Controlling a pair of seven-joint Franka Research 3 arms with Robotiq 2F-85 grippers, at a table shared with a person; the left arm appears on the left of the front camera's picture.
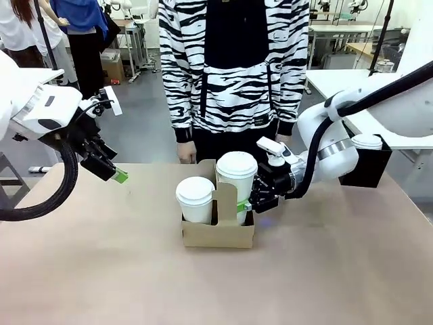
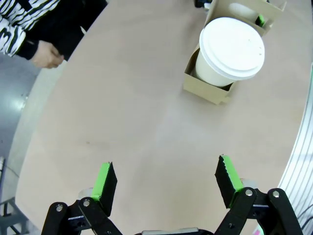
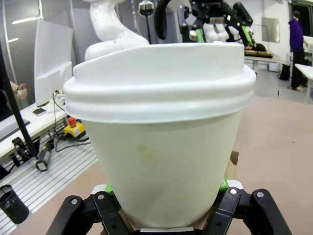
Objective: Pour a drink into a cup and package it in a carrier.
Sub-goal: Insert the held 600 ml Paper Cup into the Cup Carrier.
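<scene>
Left claw (image 2: 166,183) wide, empty, hovering at 9 o'clock over counter (image 1: 101,271). Centre: carrier (image 1: 218,231) loaded, one lidded cup (image 1: 195,199) seated. Right claw (image 1: 249,203) clamped on second cup (image 1: 236,179), being lowered into its hole at 3 o'clock. Judged: pouring done; release outstanding.

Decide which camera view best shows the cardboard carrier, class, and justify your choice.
The front view: the whole carrier shows on the table, handle panel upright between two lidded cups. The left wrist view shows one end of it from above, partly cropped, with one cup in it. The right wrist view shows hardly any of it behind the held cup.
</scene>
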